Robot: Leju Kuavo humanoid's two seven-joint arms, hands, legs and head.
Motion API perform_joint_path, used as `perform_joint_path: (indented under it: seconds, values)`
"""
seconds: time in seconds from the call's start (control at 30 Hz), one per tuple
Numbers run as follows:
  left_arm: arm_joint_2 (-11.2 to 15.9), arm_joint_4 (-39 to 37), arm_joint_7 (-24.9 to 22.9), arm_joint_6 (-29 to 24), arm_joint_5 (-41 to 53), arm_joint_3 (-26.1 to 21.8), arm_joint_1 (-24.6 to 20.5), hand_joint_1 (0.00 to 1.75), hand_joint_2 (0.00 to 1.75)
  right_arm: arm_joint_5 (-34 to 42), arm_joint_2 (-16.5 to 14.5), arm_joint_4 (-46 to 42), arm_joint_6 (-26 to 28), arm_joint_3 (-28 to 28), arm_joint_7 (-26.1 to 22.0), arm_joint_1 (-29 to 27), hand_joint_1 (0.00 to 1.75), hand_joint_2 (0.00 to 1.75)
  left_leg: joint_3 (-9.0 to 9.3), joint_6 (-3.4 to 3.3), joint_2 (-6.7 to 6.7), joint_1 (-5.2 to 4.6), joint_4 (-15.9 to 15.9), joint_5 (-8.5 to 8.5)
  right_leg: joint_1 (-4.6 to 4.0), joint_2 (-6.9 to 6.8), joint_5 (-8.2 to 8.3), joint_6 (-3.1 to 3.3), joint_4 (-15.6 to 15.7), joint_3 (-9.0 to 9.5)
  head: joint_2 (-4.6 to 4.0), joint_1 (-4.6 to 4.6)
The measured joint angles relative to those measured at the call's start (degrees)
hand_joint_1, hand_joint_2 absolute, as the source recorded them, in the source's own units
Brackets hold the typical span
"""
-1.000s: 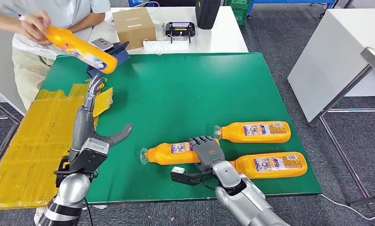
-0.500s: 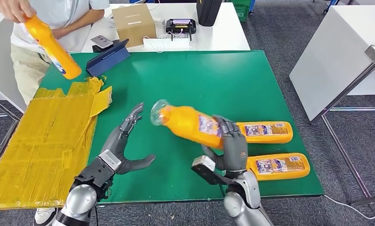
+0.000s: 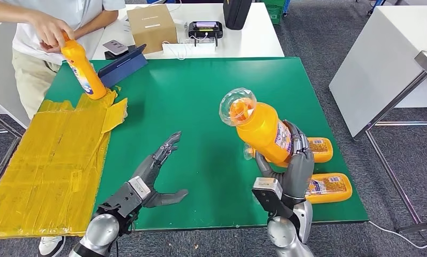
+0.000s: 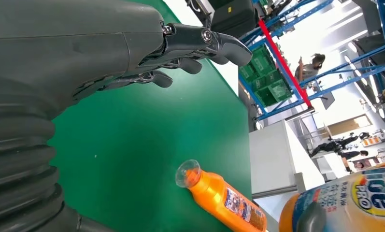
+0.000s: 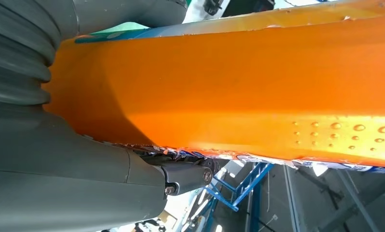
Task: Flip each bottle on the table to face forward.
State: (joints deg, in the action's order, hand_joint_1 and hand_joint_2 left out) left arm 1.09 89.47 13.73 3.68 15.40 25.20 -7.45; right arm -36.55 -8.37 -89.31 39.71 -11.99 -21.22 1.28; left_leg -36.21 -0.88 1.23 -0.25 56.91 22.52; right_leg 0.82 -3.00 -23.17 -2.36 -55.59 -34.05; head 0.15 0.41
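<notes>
1. A green-topped counter (image 3: 200,96) fills the workspace.
2. The right robot hand (image 3: 291,166) grips an orange plastic bottle with a clear cap (image 3: 259,126) raised above the counter.
3. The left robot hand (image 3: 152,174) hovers empty, fingers spread.
4. Two more orange bottles (image 3: 329,187) lie behind the right hand.

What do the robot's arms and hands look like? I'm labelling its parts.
Both arms are rounded silver metal. The left hand and right hand are dark grey with jointed, darker fingers held by small silver pins. A grey ribbed cover wraps each wrist, and a black-and-white box sits at each wrist.
</notes>
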Motion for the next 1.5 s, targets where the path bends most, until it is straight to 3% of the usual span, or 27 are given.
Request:
perform_joint_path:
  seconds: [0.17,0.3,0.43,0.63,0.87,1.1,1.23,1.5]
  values:
    - [0.0,-0.8,-0.4,-0.4,-0.2,0.1,-0.1,0.00,1.75,6.2,-0.5,-0.8,-0.6,0.1,-1.6,-0.3,1.75,1.75,-0.01,0.00,0.00,0.00,0.0,0.00,0.00,0.00,0.00,0.00,0.0,0.00,0.00,-0.01]
    - [0.0,-1.4,-0.1,0.2,-2.5,0.7,-0.3,0.00,1.75,8.0,-0.7,-0.5,-4.9,-1.2,-0.9,0.0,1.75,1.75,-0.05,0.00,0.01,0.00,0.0,0.01,-0.01,0.00,0.00,0.00,0.0,-0.02,0.00,-0.01]
    - [-0.1,-1.4,0.4,1.0,-4.9,1.2,-0.8,0.00,1.75,7.1,-0.9,3.2,-11.3,-5.7,1.2,1.7,1.75,1.75,-0.06,0.02,0.01,0.02,0.0,-0.01,-0.02,0.00,0.00,0.00,0.0,-0.03,0.00,0.00]
    - [-0.3,-1.2,0.7,1.1,-6.5,2.3,-2.1,0.00,1.75,8.3,-2.5,15.4,-18.5,-15.5,1.8,5.6,1.75,1.75,-0.06,0.03,0.02,0.07,0.0,-0.04,-0.04,-0.01,-0.01,0.01,0.0,-0.03,0.00,0.00]
    - [-0.3,-1.2,0.7,0.9,-7.0,2.5,-2.6,0.00,1.75,9.4,-3.2,23.9,-20.0,-23.3,0.5,8.1,1.75,1.75,-0.11,0.03,0.01,0.05,0.0,-0.03,-0.02,-0.01,-0.02,0.02,0.0,-0.07,0.00,0.01]
    - [-0.1,-1.2,0.7,0.8,-7.4,2.5,-2.6,0.00,1.75,9.4,-3.2,26.2,-20.1,-25.5,0.5,9.7,1.75,1.75,-0.11,0.03,0.01,0.04,0.0,-0.03,-0.02,0.00,-0.01,0.02,0.0,-0.09,0.00,-0.01]
    - [-0.1,-1.2,0.9,0.6,-7.9,2.5,-2.5,1.75,1.75,9.3,-3.2,27.0,-19.7,-26.2,0.7,10.3,1.75,1.75,-0.11,0.03,0.01,0.04,0.0,-0.03,-0.03,0.00,-0.01,0.02,0.0,-0.10,0.00,0.00]
    - [-0.1,-1.2,1.6,0.4,-8.9,2.3,-1.9,1.75,1.75,9.5,-3.0,28.3,-18.8,-27.4,0.7,11.2,1.75,1.75,-0.12,0.03,0.02,0.04,0.0,-0.03,-0.02,0.00,-0.01,0.02,0.0,-0.12,0.00,0.01]
